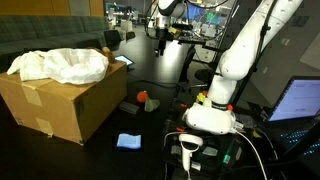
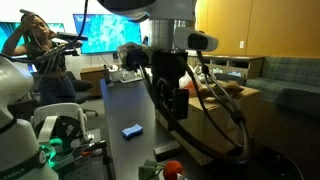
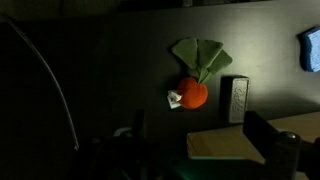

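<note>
Orange toy vegetable (image 3: 192, 93) lies untouched on the dark table (image 3: 90, 60), with a grey block (image 3: 236, 98) at its 3 o'clock. Gripper (image 2: 172, 108) hangs well above, fingers spread and empty: no contact, nothing lifted yet.

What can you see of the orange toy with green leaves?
The orange toy looks like a soft round vegetable: an orange ball with flat green leaves fanning upward in the wrist view and a small white tag at its side. It lies on the dark table, near a grey block; nothing holds it.
</note>
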### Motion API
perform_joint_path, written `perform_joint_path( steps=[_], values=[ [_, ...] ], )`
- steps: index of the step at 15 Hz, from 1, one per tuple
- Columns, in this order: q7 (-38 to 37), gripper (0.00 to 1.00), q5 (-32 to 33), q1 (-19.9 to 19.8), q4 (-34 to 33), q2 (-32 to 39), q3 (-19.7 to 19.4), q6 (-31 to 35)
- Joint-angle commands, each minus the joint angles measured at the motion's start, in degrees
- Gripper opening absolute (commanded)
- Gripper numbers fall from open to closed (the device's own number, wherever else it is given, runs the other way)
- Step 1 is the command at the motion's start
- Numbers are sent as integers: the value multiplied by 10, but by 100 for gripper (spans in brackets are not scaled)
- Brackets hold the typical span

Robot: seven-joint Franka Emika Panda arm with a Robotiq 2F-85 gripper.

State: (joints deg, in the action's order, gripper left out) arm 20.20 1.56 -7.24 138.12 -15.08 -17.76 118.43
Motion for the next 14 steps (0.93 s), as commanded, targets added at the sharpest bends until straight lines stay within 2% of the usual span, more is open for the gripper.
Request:
perform_joint_path(
  steps=[1,7,14],
  values=[
    [3,100,-3,-12,-2,1,11,-1],
    [3,100,-1,-11,-7,1,13,-3],
    [0,100,5,-3,-7,20,40,8]
  ],
)
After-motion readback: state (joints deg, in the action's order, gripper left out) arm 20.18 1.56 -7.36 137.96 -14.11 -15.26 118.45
